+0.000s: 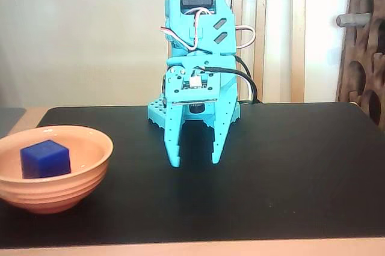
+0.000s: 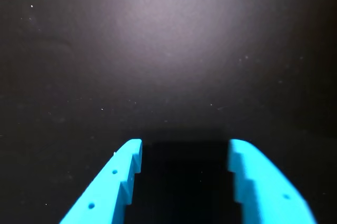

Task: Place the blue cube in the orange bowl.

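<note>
The blue cube lies inside the orange bowl at the left of the black mat in the fixed view. My turquoise gripper points down at the middle of the mat, well to the right of the bowl, with its tips close to the surface. It is open and nothing sits between its fingers. In the wrist view the gripper shows two spread turquoise fingers over bare black mat; neither cube nor bowl appears there.
The black mat covers most of the tabletop. A brown perforated wooden panel stands at the far right behind the table, and pale slats and a wall lie behind the arm.
</note>
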Available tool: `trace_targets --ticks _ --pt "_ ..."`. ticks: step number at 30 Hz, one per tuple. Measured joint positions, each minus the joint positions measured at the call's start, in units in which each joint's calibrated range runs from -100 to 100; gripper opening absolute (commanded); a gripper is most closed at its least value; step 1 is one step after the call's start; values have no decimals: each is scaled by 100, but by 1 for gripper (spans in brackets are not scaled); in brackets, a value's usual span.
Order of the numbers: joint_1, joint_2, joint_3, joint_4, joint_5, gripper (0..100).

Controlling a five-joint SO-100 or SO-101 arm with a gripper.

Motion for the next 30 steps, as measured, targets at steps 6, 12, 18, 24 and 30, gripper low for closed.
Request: trace_targets --ticks 6,12,18,24,30 --pt "-9 -25 0 0 0 0" --pt "-19 -25 0 0 0 0" --pt "-19 -25 0 0 0 0" --pt "-19 -25 0 0 -5 0" --pt "-19 -25 0 0 -5 0"
